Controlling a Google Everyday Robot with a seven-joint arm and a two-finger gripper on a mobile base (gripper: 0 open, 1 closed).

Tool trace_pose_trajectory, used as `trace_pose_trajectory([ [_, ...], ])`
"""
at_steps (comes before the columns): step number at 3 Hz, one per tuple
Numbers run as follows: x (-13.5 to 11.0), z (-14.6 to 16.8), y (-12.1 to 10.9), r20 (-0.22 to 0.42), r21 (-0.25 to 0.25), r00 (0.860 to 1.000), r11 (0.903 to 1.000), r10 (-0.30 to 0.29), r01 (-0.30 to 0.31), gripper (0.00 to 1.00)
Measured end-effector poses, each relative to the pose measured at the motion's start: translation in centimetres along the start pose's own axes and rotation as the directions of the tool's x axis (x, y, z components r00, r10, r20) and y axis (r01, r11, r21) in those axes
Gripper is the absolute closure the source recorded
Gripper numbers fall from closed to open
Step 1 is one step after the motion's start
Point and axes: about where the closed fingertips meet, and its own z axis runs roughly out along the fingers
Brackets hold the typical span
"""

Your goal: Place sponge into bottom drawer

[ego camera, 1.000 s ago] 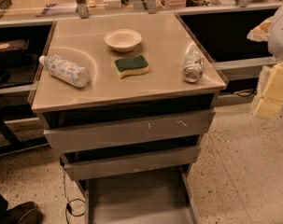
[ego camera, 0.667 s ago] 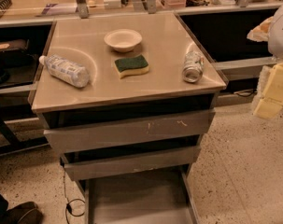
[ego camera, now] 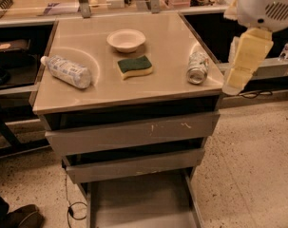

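Tool (ego camera: 231,83) has swung left toward the can (ego camera: 197,67); sponge (ego camera: 134,66) unmoved.

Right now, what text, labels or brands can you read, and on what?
None can be read.
Bottle label: print too blurred.
Can: markings too blurred.
Sponge, bottom drawer: no text seen.
Gripper, hanging to the right of the can: no text seen.

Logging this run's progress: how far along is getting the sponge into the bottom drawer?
Done: the bottom drawer stands pulled out, its floor bare. In hand: no grasp yet; the gripper hangs beside the cabinet top, off its right edge near the can, apart from the sponge. Left: everything with the sponge, which lies on the top in front of the bowl: grasp, carry, set into the drawer.
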Motion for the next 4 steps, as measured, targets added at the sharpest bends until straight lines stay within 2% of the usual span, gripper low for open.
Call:
trace_pose_trajectory([
  [1,-4.1,0.9,-2.0,0.001,-0.016,0.999,0.9990,-0.041,0.041,0.00],
  [2,-8.3,2.4,-2.8,0.042,-0.025,0.995,0.9954,-0.091,0.092,0.00],
  [3,-8.3,2.4,-2.8,0.042,-0.025,0.995,0.9954,-0.091,0.092,0.00],
  [4,-9.5,3.4,-3.5,0.062,-0.018,0.992,0.9941,-0.106,0.107,0.00],
])
